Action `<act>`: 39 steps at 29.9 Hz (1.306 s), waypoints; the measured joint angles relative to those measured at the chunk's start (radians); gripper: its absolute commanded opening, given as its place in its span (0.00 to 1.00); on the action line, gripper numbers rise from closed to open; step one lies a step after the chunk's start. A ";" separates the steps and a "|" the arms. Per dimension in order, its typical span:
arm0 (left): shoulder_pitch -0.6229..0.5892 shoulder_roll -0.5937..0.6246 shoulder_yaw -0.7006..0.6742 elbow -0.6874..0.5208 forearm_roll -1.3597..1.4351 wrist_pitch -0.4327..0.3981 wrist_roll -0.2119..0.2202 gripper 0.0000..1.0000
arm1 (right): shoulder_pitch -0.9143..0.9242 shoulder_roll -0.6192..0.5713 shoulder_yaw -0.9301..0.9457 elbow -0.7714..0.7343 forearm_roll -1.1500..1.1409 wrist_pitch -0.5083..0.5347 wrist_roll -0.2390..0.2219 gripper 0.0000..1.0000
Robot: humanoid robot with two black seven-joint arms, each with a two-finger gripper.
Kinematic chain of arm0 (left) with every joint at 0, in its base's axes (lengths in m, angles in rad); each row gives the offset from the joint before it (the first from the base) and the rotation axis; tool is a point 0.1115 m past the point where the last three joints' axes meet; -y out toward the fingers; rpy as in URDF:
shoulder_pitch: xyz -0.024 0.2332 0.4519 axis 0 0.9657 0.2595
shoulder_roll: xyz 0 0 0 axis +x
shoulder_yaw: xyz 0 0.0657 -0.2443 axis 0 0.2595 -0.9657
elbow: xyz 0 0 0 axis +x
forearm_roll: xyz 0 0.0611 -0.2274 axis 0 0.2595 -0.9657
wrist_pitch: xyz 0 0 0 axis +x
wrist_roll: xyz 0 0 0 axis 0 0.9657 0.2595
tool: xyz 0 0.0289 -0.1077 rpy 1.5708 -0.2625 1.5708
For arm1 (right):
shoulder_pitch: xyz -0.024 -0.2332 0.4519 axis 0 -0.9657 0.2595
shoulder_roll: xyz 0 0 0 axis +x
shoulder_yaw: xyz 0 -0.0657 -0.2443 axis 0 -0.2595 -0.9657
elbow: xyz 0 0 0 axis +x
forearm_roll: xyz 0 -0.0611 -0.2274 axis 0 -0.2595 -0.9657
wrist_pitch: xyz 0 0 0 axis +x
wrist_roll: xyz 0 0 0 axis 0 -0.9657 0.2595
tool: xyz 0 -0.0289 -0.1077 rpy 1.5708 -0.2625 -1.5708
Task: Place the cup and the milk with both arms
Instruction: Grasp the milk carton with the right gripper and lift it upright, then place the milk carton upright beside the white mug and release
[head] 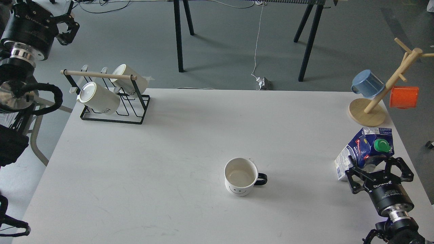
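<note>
The cup [240, 176], a white mug with a black handle and a smiley face, stands upright at the middle front of the white table [169, 145], handle to the right. The milk [368, 147], a blue and white carton with a green cap, stands upright near the table's right edge. My right gripper [374, 166] is closing, with its fingers on either side of the carton's lower end, touching or nearly touching it. My left gripper [68, 27] is open and empty, high at the far left, off the table and far from the cup.
A black wire rack [112, 115] with two white lettered mugs stands at the back left. A wooden mug tree [373, 105] with a blue cup [368, 83] and an orange cup [403, 97] stands at the back right. Black table legs stand on the floor behind.
</note>
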 measured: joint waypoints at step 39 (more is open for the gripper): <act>-0.009 0.086 0.031 0.000 0.002 0.011 0.029 1.00 | 0.084 0.463 -0.177 0.015 -0.276 0.000 -0.006 0.47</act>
